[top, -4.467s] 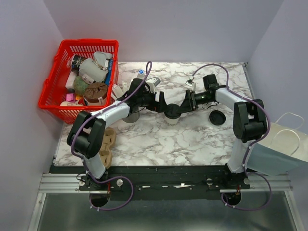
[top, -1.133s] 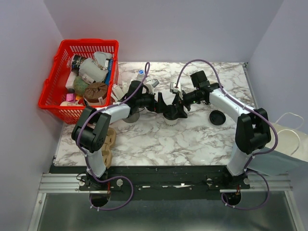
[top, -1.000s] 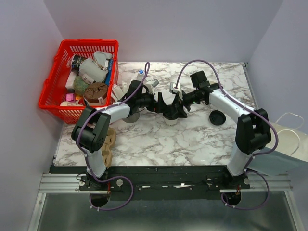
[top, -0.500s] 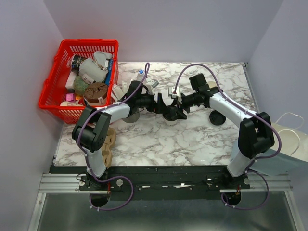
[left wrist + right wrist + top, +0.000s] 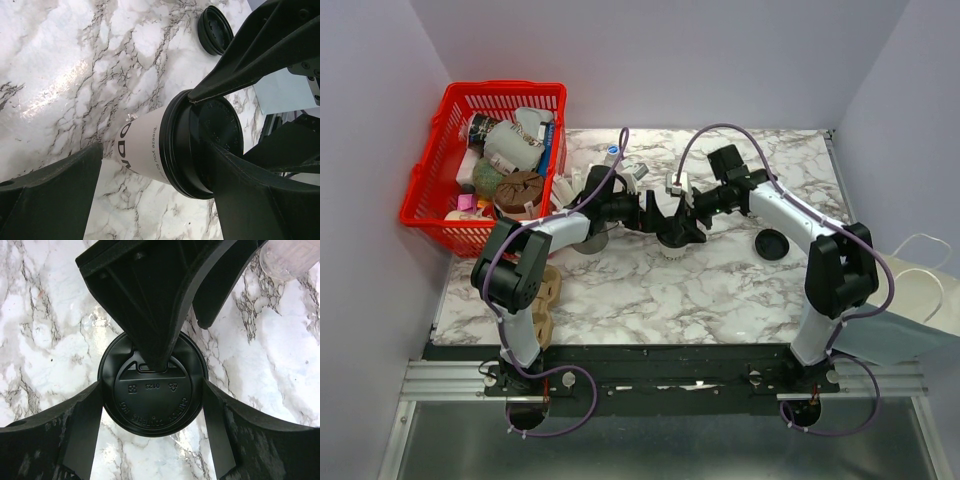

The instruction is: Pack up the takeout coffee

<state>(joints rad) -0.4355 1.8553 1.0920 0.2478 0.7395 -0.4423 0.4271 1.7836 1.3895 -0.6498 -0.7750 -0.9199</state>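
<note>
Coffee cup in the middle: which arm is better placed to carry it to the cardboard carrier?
Probably left: the left gripper straddles the coffee cup, and the cardboard carrier lies beside that arm.

1. Red basket [image 5: 500,88]: back-left corner of the marble counter [image 5: 720,290], stuffed with mixed items.
2. Brown cardboard cup carrier [image 5: 545,300]: in front of the basket, at the counter's left edge.
3. Clear bottle, blue cap [image 5: 612,152]: just right of the basket.
4. Pale paper bag with handles [image 5: 895,325]: far right of the basket, off the counter.
</note>
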